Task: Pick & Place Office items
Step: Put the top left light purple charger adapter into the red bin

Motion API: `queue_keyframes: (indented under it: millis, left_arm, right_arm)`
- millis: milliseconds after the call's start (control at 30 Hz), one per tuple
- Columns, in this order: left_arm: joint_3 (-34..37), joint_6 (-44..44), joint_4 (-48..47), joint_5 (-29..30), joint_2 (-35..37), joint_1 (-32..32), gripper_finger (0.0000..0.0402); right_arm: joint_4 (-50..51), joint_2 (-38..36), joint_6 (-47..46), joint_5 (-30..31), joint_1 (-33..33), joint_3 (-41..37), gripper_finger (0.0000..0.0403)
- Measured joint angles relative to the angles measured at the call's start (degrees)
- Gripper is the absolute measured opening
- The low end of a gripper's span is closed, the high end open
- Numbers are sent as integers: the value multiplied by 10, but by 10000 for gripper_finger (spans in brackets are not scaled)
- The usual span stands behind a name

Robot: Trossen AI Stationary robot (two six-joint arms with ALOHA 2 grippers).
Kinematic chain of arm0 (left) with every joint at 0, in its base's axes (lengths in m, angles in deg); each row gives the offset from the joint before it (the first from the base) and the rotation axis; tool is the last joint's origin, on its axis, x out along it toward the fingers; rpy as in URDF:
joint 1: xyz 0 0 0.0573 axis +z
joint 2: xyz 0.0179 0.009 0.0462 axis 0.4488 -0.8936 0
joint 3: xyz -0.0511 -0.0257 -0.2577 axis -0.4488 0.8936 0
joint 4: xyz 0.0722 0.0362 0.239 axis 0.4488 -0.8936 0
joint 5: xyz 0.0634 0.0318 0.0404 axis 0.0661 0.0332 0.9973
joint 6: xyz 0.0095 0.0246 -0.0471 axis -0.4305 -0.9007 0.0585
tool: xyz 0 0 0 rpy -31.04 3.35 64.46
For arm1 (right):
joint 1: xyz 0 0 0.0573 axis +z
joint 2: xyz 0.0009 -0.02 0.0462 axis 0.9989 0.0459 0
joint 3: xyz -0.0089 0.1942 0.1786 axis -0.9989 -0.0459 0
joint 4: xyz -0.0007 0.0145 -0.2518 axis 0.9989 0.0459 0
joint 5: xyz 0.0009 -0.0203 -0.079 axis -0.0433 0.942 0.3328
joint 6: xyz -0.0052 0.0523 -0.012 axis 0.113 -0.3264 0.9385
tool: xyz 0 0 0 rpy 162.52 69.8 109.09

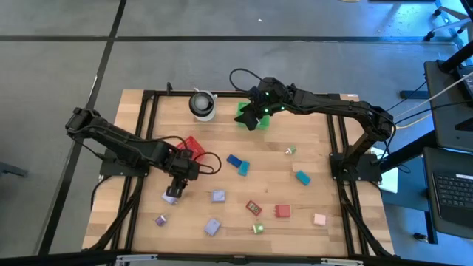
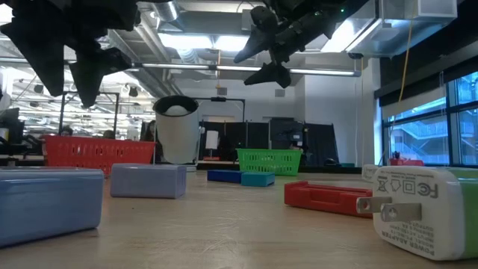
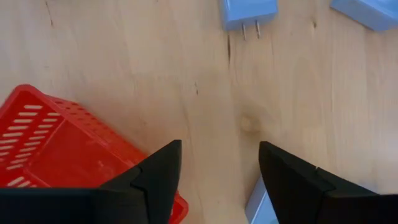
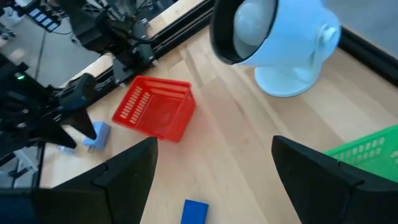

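Several small office items lie scattered on the wooden table [image 1: 310, 133]: lavender pieces [image 1: 218, 196], a blue one [image 1: 234, 160], teal ones [image 1: 302, 177], red ones [image 1: 282, 211], a pink one [image 1: 319, 219] and two green ones [image 1: 258, 228]. My left gripper [image 1: 177, 188] points down, open, just in front of the red mesh basket [image 1: 190, 144]. One lavender piece [image 3: 260, 205] lies on the table beside one of its fingers; bare wood shows between the fingertips [image 3: 217, 149]. My right gripper [image 1: 255, 118] hangs open above the green basket [image 1: 244, 111] at the far edge.
A white round fan-like object [image 1: 202, 105] stands at the far edge, left of the green basket. A black frame [image 1: 148, 111] borders the table. Two lavender plug pieces [image 3: 249, 12] lie ahead of my left gripper. A blue and a teal piece lie at the table's middle.
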Motion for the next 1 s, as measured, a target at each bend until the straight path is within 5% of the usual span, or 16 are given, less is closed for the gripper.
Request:
queue_keyframes:
  millis: [300,633,1000]
  left_arm:
    - [60,-60,9,-15,0,-9,261]
    - [91,-64,57,-16,0,-49,261]
    - [95,15,59,-82,0,-135,260]
  right_arm:
    - [0,0,0,14,0,0,318]
    - [0,0,0,14,1,0,318]
    - [0,1,-4,14,1,0,318]
